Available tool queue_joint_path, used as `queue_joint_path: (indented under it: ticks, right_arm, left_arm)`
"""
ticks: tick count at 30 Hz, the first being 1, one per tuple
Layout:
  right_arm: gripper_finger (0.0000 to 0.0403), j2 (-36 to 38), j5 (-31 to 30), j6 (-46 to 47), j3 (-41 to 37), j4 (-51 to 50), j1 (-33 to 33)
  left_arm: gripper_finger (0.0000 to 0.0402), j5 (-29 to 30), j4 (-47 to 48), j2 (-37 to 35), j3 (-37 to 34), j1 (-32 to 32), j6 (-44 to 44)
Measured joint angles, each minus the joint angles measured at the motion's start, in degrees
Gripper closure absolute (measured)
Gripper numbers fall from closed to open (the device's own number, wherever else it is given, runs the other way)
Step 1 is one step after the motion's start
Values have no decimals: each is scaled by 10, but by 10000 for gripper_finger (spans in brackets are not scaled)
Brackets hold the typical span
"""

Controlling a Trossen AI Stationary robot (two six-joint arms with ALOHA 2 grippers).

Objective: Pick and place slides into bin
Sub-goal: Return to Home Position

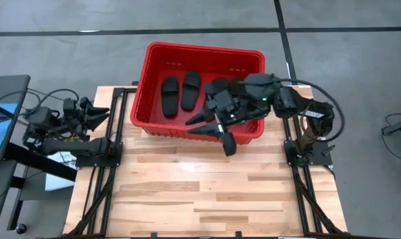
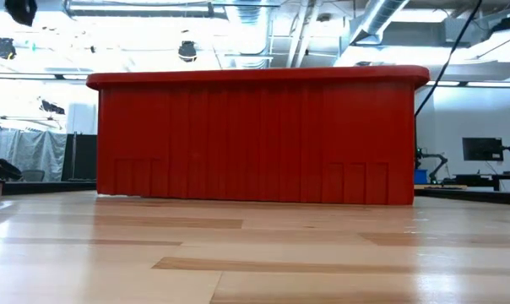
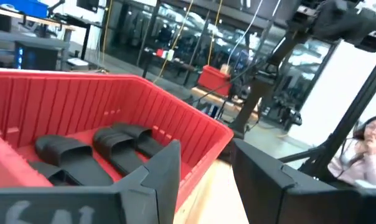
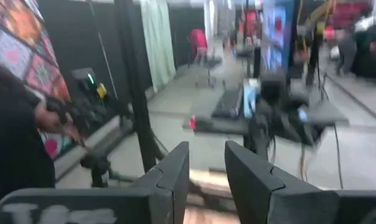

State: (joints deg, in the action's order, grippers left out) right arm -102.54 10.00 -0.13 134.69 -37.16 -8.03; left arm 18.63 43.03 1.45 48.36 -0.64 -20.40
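Note:
The red bin (image 1: 199,56) stands at the table's far middle; it fills the low view (image 2: 255,135). Two black slides (image 1: 169,95) (image 1: 190,88) lie side by side on its floor at the left; they also show in the left wrist view (image 3: 63,149) (image 3: 122,143). A third slide (image 1: 217,86) lies partly under my right arm. A fourth shows in the left wrist view. My right gripper (image 1: 214,138) (image 4: 206,149) is open and empty above the bin's near wall. My left gripper (image 1: 101,114) (image 3: 205,149) is open and empty at the table's left edge, pointing toward the bin.
The bare wooden table (image 1: 207,192) stretches from the bin to the near edge. Black frames (image 1: 101,172) (image 1: 307,172) run along both sides. A person (image 3: 368,143) sits beyond the table in the left wrist view.

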Motion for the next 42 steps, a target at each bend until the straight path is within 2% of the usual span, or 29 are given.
queue_joint_path:
  ticks: [5,7,9,14,19,23,26,32,37,39,42]
  right_arm:
    - [308,12,-37,-4,0,68,-22]
    - [308,22,-57,-13,0,88,-29]
    - [308,34,-71,-34,0,109,-38]
    - [308,70,-71,-94,0,111,-59]
    - [308,101,-51,-85,-44,124,-70]
    - [308,123,-2,-44,-144,199,-64]
    - [308,148,6,-11,-250,283,-57]
    - [308,212,7,67,-513,557,-33]
    - [308,256,7,88,-708,764,-31]
    - [308,266,8,81,-762,806,-38]
    - [308,271,8,28,-820,808,-58]
  left_arm:
    - [269,3,31,-10,-30,0,11]
    - [269,-3,-12,-10,-53,0,23]
    - [269,-5,-14,-14,-78,0,32]
    - [269,-21,-79,-13,-131,0,59]
    - [269,-62,-166,-14,-191,0,61]
    - [269,-86,-235,-14,-238,0,50]
    - [269,-90,-252,-13,-263,0,44]
    - [269,-90,-261,-14,-274,0,41]
    - [269,-89,-263,-14,-274,0,48]
    - [269,-89,-261,-14,-274,0,49]
    - [269,-89,-263,-14,-274,0,65]
